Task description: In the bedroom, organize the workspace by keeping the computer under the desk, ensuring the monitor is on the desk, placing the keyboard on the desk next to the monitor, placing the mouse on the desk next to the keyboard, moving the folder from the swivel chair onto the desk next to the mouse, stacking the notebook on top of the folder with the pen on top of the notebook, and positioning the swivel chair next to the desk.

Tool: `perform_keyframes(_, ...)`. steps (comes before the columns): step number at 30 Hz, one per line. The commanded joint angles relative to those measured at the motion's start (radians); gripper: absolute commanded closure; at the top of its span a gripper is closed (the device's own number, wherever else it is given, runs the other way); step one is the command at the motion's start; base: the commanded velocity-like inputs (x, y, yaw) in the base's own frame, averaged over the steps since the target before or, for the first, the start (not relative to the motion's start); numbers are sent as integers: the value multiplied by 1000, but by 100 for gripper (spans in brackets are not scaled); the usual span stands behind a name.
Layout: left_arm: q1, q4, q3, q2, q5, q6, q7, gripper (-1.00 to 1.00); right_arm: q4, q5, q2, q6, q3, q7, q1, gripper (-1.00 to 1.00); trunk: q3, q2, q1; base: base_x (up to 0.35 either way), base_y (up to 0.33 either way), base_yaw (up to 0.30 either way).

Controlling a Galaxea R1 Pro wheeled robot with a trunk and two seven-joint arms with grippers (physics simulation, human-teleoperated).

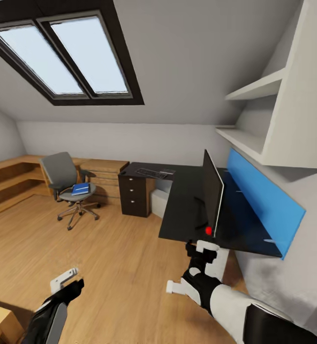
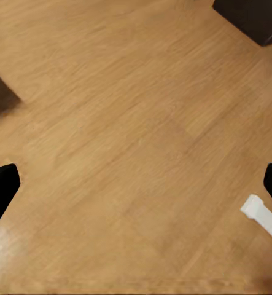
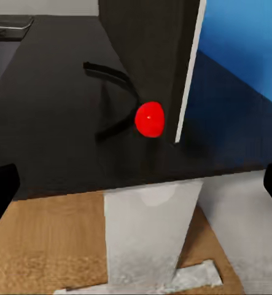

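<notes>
A: What do we count, largest first?

B: One desk, black and L-shaped, its long arm running away from the right gripper, which hangs just before the near edge. One swivel chair well off beyond the left gripper, seat turned toward us. One monitor standing on the desk just past the right gripper, edge-on to us, its long axis running away along the desk, its red dot at the near lower corner. One keyboard far up the desk, lying crosswise. One blue folder flat on the chair seat.

A: What can't we make out?

B: A pale box under the desk is half hidden, so we cannot name it. The keyboard is too small to read. The monitor's stand shows in the right wrist view as a thin dark curve.

A: And the grippers?

B: Both fingers of each spread wide, nothing between them. The left hangs over bare wooden floor.
</notes>
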Motion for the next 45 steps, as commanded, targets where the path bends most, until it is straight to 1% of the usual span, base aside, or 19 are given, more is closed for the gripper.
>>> perform_keyframes(1, -1, 48, 0, 8, 4, 3, 5, -100, 0, -6, 4, -4, 12, 44, 13, -100, -2, -2, 0, -81, 303, 0)
perform_keyframes(2, -1, 99, -1, 14, -6, 3, 5, -100, 0, -6, 7, -5, 12, 85, 47, -100, -2, -2, 0, -52, 315, 0)
perform_keyframes(4, -1, 150, -3, 19, -20, 2, 4, -100, 0, -6, 9, -7, 12, 123, 82, -100, -2, -2, 0, -37, 321, 0)
perform_keyframes(6, 11, 138, -4, 7, -25, -9, -7, -100, -11, -6, 11, -1, 23, 122, 70, -100, -2, -2, 0, 0, 0, 0)
perform_keyframes(10, 24, 115, -4, -15, -22, -31, -14, -100, -15, -7, 11, 1, 25, 120, 48, -100, -2, -2, 0, 0, 0, 0)
perform_keyframes(13, 30, 99, -4, -18, -15, -48, -15, -100, -16, -7, 11, 3, 25, 116, 38, -100, -2, -2, 0, 0, 0, 0)
perform_keyframes(17, 47, 76, -9, -18, -10, -71, -15, -100, -22, -4, 11, -3, 27, 117, 61, -100, -2, -2, 0, 0, 0, 0)
perform_keyframes(24, 49, 37, -10, -18, -10, -110, -14, -100, -22, -5, 11, -4, 28, 118, 101, -100, -2, -2, 0, -22, 23, 0)
perform_keyframes(28, 50, 14, -10, -18, -10, -132, -14, -100, -23, -5, 11, -4, 28, 117, 122, -100, -2, -2, 0, -114, 194, 0)
perform_keyframes(38, 50, 7, -10, -18, -10, -188, -14, -100, -25, -5, 11, -4, 31, 118, 124, -100, -2, -2, 0, -125, 260, 0)
perform_keyframes(39, 50, 7, -10, -18, -10, -427, -14, -100, -26, -5, 11, -4, 31, 118, 124, -100, -2, -2, 0, -26, 142, 0)
perform_keyframes(45, 50, 7, -10, -18, -10, -428, -15, -100, -26, -2, 11, -16, 31, 120, 125, -100, -2, -2, 0, -5, 28, -132)
